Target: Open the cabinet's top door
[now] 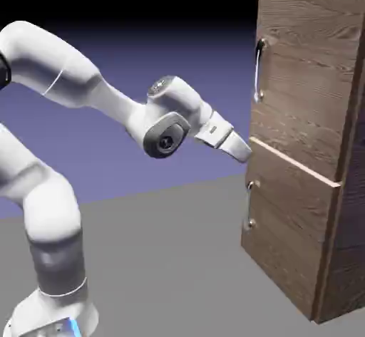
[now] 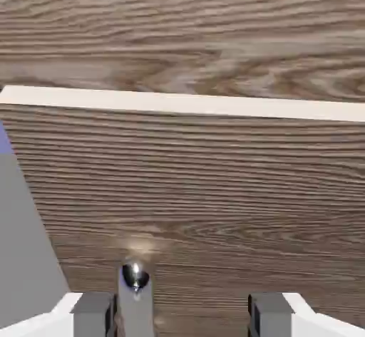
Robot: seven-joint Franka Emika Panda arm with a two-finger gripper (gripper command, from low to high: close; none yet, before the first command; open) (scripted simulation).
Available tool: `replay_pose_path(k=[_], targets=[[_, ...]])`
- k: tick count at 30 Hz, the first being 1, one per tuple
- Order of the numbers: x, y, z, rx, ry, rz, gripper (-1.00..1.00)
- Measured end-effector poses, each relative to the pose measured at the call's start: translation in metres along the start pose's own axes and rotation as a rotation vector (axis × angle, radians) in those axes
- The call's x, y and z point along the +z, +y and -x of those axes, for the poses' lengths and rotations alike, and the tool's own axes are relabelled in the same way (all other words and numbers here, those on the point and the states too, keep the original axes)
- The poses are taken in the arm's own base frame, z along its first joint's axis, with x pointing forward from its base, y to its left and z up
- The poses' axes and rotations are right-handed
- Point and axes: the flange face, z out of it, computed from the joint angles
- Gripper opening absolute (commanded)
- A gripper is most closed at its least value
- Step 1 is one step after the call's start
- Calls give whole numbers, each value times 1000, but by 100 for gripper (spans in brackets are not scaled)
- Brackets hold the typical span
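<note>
Gripper [image 1: 246,152] spread wide, empty, just beside cabinet [image 1: 306,100] front, below top door handle [image 1: 258,68]

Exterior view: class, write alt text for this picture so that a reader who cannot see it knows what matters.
A white robot arm reaches from the left toward a tall dark wood cabinet, its gripper open just short of the pale seam between the two doors. The top door is shut, and its long silver handle sits above the gripper, untouched. The cabinet stands on a grey floor.

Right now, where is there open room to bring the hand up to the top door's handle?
Free: air left of the cabinet, from the gripper up to the top door's handle. Crowded: the gripper nearly meets the pale edge.
</note>
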Motion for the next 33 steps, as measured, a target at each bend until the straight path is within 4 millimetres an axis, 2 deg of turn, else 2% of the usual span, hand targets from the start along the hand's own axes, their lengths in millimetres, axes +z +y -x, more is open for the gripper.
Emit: replay_pose_path(k=[8, 16, 24, 33], targets=[[-26, -9, -33, 459, 48, -84, 0], [-51, -16, -55, 904, 59, -197, 0], [-73, -23, -65, 1333, 22, -331, 0], [-90, -35, -63, 1793, -85, -491, 0]])
